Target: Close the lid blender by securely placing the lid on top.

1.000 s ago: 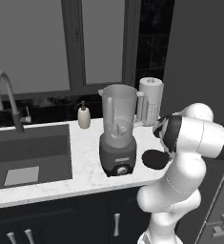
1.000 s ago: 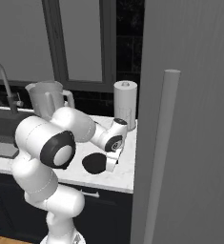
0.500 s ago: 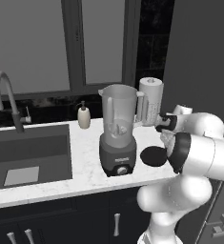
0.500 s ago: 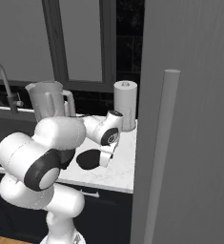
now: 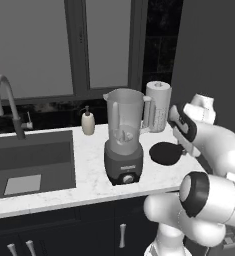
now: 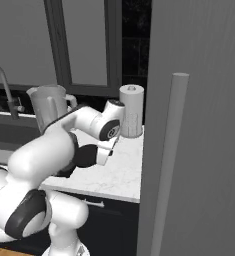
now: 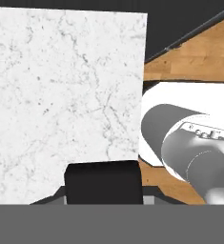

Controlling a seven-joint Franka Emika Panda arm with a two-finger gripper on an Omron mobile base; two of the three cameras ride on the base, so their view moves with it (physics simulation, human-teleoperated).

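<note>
Hard to make out the gripper [image 5: 178, 149] itself: in the left base view its tips show just at the lid's right edge, in the right base view tucked under the wrist beside the lid [image 6: 85, 155]. In the hand view, a black block between the finger tips, cut by the lower edge; shape unclear there. Jaws closed narrow on the lid's [image 5: 165, 152] edge, holding this flat round black disc just above the counter [image 5: 91, 170], right of the blender [image 5: 123, 137] and apart from it.

Blender: tall clear tapered jar, mouth uncovered, side handle, on dark grey base with small front knob. In the right base view partly covered by the arm.

Behind, a white ribbed cylinder [image 5: 158, 106], matte. Left of the jar, a small beige soap bottle [image 5: 88, 121]. Counter of white marble with fine grey veins. Dark sink [image 5: 29, 160] cut off at the left edge, curved metal faucet [image 5: 9, 106] above.
</note>
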